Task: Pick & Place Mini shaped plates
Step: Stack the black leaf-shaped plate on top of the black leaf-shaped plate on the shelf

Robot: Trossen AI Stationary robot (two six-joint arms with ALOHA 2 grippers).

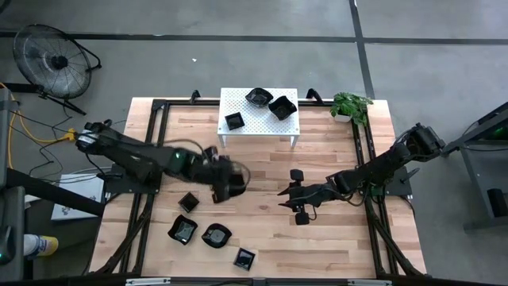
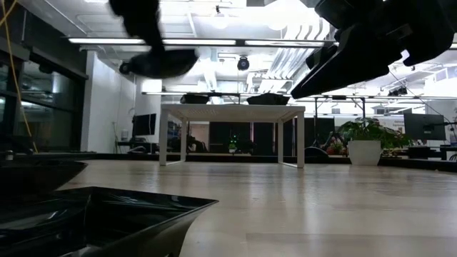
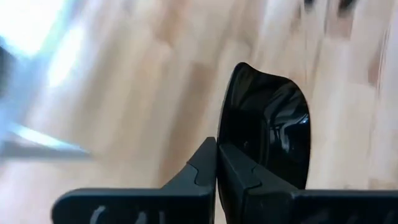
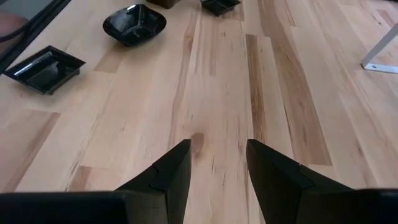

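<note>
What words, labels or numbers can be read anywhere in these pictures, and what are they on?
No readable text in any view.
Left gripper: faint raised marks on its dark base, too blurred to read; it is shut on a black plate that carries no print.
White stand, wooden table, right gripper: no lettering visible.
Room behind the table in the low view: any signs too small to tell.

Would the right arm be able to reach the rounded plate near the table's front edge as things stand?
Probably yes: the right end effector is open and empty, and bare wood lies between it and the rounded plate.
</note>
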